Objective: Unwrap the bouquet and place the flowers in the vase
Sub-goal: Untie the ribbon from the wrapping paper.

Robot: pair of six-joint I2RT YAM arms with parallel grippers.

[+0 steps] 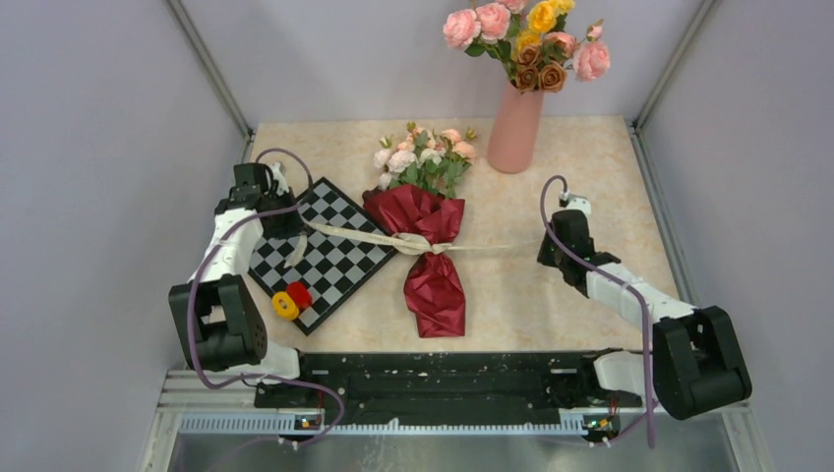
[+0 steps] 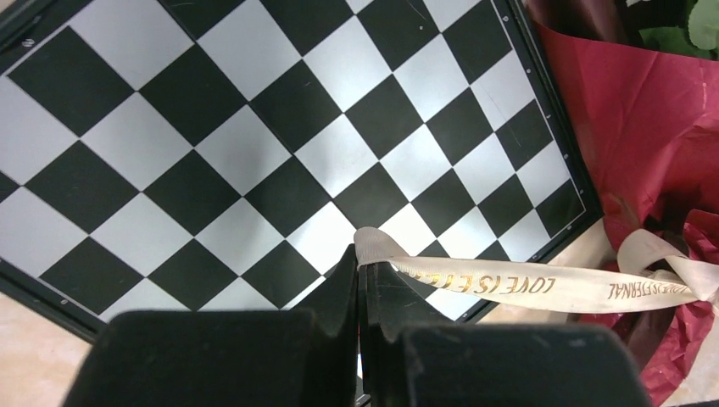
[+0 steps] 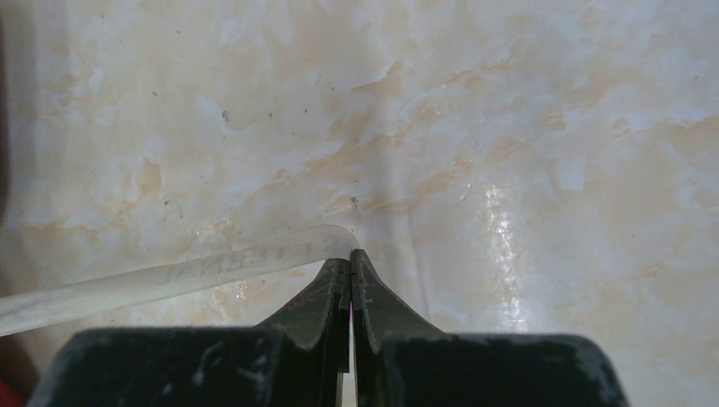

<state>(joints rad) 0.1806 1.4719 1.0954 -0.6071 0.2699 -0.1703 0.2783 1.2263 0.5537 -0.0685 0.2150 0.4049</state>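
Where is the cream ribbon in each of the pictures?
Top view: the ribbon lies across the middle, from the chessboard over the bouquet and on to the right.
Left wrist: the ribbon runs low, from the left fingers to the right edge.
Right wrist: the ribbon comes from the lower left edge to the right fingers.
Shared landmark: the marbled table.

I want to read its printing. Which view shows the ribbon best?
Left wrist view: the ribbon is close up, its gold lettering readable. The top view shows its whole length, but small; the right wrist view shows only one blurry end.
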